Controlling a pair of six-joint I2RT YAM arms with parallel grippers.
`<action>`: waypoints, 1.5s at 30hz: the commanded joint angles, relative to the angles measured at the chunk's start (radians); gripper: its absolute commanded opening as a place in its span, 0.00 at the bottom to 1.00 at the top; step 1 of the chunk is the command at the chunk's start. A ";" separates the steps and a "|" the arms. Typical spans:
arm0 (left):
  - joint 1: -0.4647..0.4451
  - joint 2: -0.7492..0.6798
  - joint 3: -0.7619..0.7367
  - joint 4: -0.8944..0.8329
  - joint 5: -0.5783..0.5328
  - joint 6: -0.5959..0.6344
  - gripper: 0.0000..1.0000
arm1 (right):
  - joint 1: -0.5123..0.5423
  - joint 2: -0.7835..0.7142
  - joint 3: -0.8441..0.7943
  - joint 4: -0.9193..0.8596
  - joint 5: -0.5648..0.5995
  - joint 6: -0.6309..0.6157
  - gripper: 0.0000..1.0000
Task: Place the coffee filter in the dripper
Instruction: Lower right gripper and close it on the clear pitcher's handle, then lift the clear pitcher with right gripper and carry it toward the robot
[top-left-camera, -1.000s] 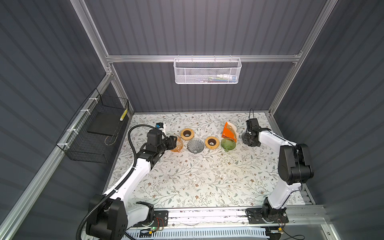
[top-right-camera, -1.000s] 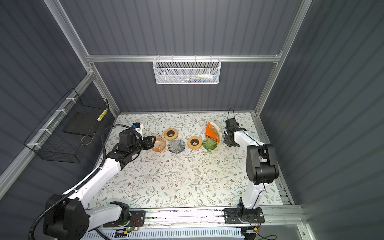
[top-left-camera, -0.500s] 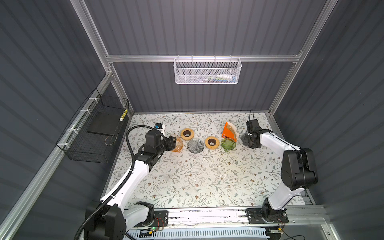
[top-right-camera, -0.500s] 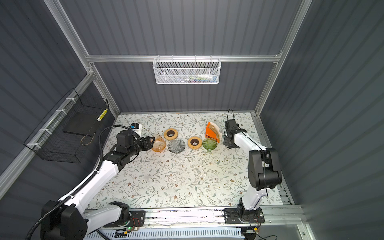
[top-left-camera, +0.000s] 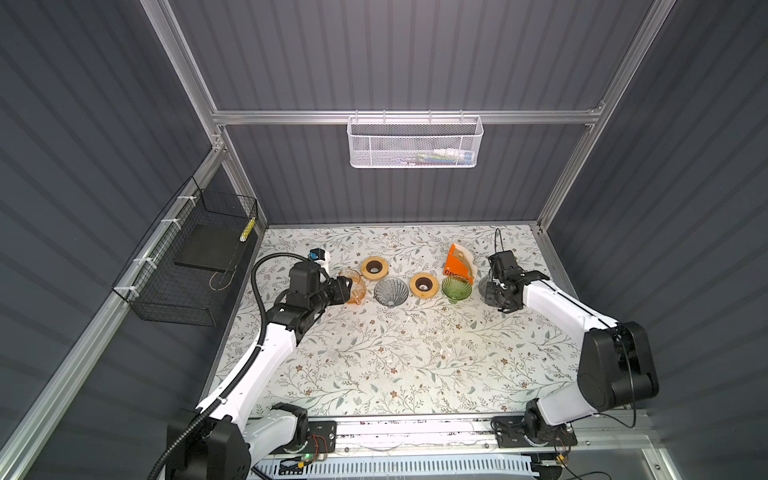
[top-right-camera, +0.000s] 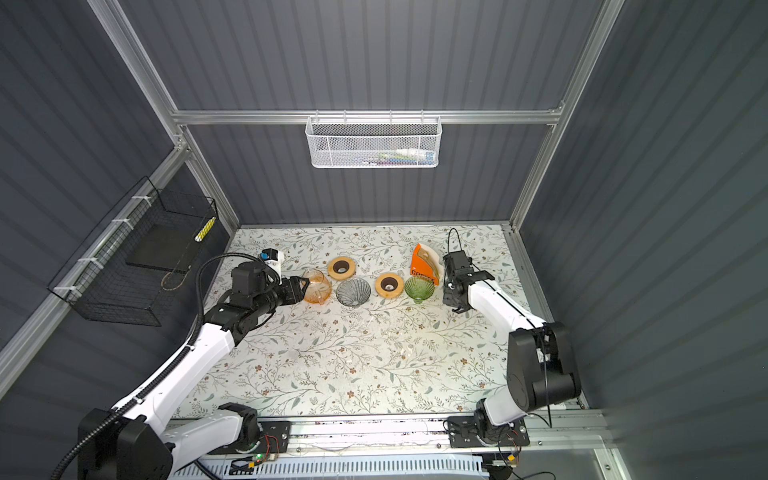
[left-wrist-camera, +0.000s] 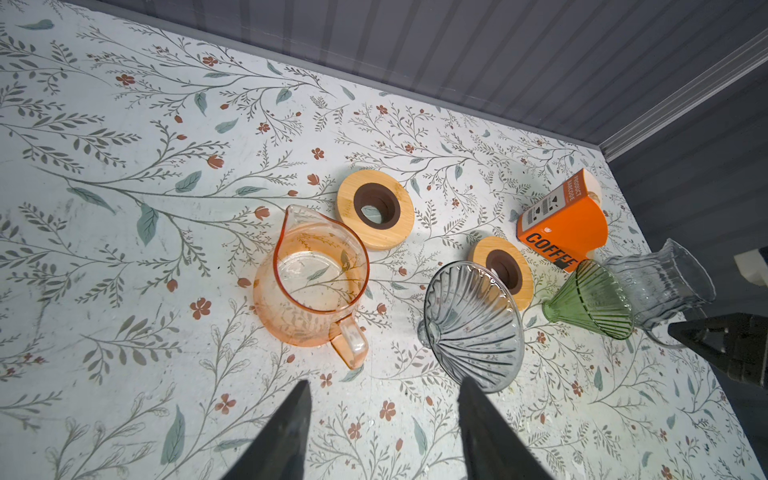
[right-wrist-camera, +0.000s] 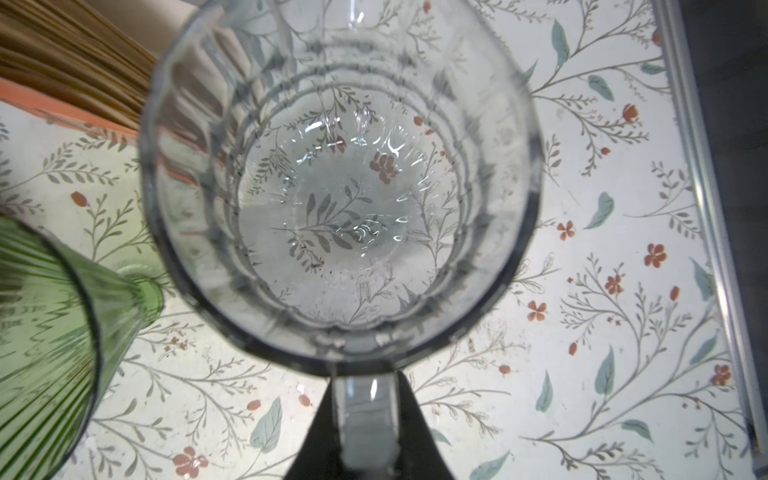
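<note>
In both top views the filters (top-left-camera: 464, 254) stand in their orange box (top-left-camera: 455, 269), just behind the green dripper (top-left-camera: 456, 288). The right gripper (top-left-camera: 495, 291) is just beside the box, on its outer side. The left gripper (top-left-camera: 348, 286) is well apart from it, with the orange jug (top-left-camera: 357, 289), the grey dripper (top-left-camera: 390, 291) and a wooden ring (top-left-camera: 424, 284) between. The right arm is plainly the nearer one.

From the left wrist, the left gripper (left-wrist-camera: 385, 384) has its jaws apart and empty, near the orange jug's handle. The box (left-wrist-camera: 565, 224) leans far beyond the grey dripper.

From the right wrist, the right gripper (right-wrist-camera: 365, 440) is clamped on the handle of the clear jug (right-wrist-camera: 340, 187). The filters (right-wrist-camera: 62, 45) show just past the jug's rim, on the green dripper's side. I'd say that hand must set the jug down before it can take a filter.
</note>
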 joint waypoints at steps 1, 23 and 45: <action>-0.006 -0.029 0.042 -0.047 0.014 0.019 0.57 | 0.028 -0.071 -0.014 -0.032 0.039 0.010 0.00; -0.006 -0.048 0.120 -0.250 -0.093 -0.042 0.57 | 0.344 -0.302 0.146 -0.327 0.110 -0.040 0.00; -0.006 -0.057 0.077 -0.336 -0.196 -0.064 0.57 | 0.907 -0.092 0.290 -0.077 0.035 -0.189 0.00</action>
